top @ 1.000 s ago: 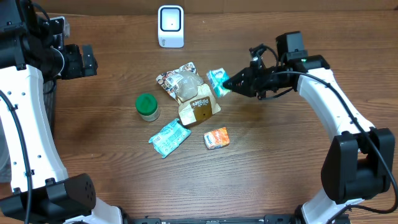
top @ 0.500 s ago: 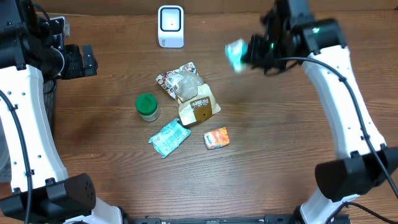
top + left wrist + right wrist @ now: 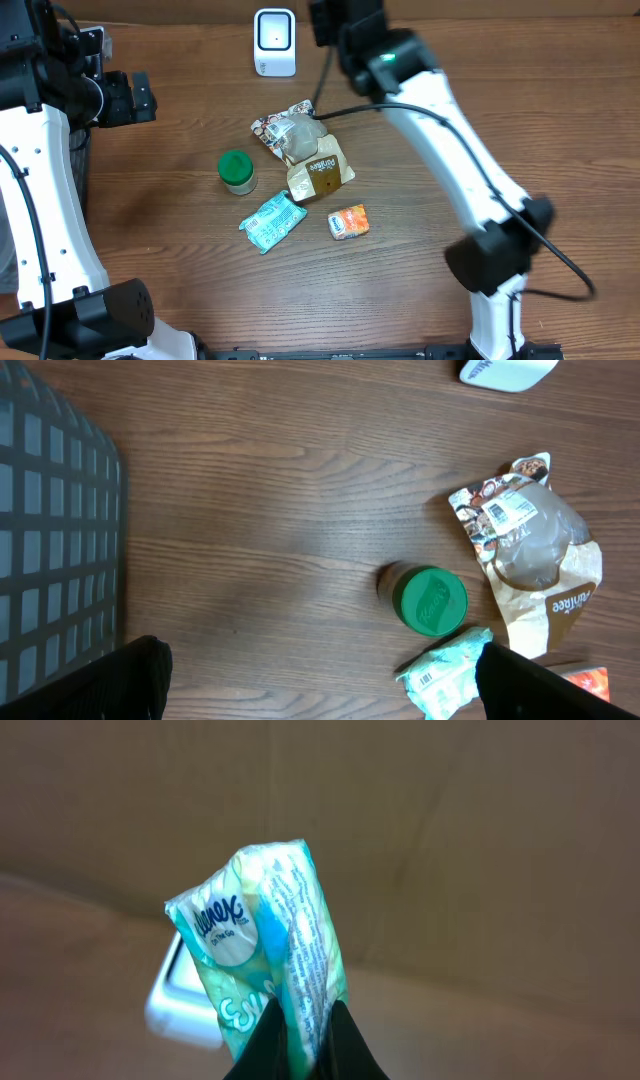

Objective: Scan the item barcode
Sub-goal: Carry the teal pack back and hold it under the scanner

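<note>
Table: a brown wooden table (image 3: 150, 230) with loose goods clustered at its middle.
Right arm: the white arm stretches across to the far edge, and its wrist hangs just right of the scanner. It is much the nearer arm.
Left arm: parked at the left edge above a black mesh basket (image 3: 50, 540), well apart from everything.
Left gripper (image 3: 138, 97): fingers spread wide, nothing between them.
Scanner: a white rounded box with a dark window (image 3: 274, 42), standing at the far edge.
Clutter: a brown-and-clear crumpled pouch (image 3: 298, 133) lying partly over a brown paper bag (image 3: 322, 172), then a teal flat packet (image 3: 272, 221), a green-lidded round jar (image 3: 236, 170) and a small orange box (image 3: 348, 221). None of them is touched.
Item: a pale green and blue soft tissue pack (image 3: 270, 950). It is off the table, up by the scanner, and the wrist hides it from above.
Right gripper (image 3: 303, 1042): fingers pressed together on the pack's near end.
Key relation: the pack's long axis runs straight out from the jaws with the free end leading. In the wrist view the scanner shows behind and lower left of it, near but apart.
Barcode: I can't spot it; only fine print shows on the side seam.
Judgement: carrying the pack left over the scanner and turning it towards the window looks like the remaining need.
</note>
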Robot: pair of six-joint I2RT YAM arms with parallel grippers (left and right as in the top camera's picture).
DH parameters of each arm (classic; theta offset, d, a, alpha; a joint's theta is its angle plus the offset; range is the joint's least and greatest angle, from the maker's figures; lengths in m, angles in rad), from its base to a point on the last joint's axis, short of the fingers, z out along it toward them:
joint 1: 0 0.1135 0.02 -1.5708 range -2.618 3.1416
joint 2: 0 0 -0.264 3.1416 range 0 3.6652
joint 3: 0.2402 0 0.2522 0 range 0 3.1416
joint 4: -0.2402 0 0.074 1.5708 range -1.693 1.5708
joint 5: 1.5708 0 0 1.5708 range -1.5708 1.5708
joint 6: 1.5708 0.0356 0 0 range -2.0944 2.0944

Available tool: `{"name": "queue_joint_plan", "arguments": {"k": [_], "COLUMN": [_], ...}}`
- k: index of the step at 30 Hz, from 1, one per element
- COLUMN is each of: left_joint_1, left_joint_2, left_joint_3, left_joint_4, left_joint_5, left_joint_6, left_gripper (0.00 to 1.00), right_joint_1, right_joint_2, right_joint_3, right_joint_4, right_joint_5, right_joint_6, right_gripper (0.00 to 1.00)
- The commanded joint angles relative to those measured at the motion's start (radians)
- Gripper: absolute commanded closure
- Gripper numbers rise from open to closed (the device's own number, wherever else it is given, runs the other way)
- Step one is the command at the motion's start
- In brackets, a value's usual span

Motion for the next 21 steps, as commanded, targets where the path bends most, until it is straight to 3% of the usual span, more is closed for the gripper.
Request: {"name": "queue_joint_plan", "arguments": {"k": [1,10,18,21], "left_joint_1": [0.0,0.0,0.0,0.0], "left_joint_2": [0.001,0.001,0.001,0.001], "left_joint_3": [-0.005,-0.005,-0.005,-0.005], "left_joint_4": [0.002,0.002,0.002,0.002], "left_joint_5": [0.011,0.011,0.011,0.011], "left_joint_6": [0.022,0.022,0.022,0.022], "left_gripper": [0.0,0.01,0.0,0.0], "right_joint_1": [0.0,0.002,0.038,0.04], "right_joint_2": [0.074,0.28,0.42,0.46], "right_joint_3": [0.008,0.006,0.003,0.003], "right_joint_4": [0.119,0.421,0.612,0.684], "right_joint_5": [0.13,-0.112,-0.129,-0.128], "right_joint_6": [-0.198,-0.582,-0.922,-0.962], "right_gripper": [0.96,0.96,0.96,0.96]}}
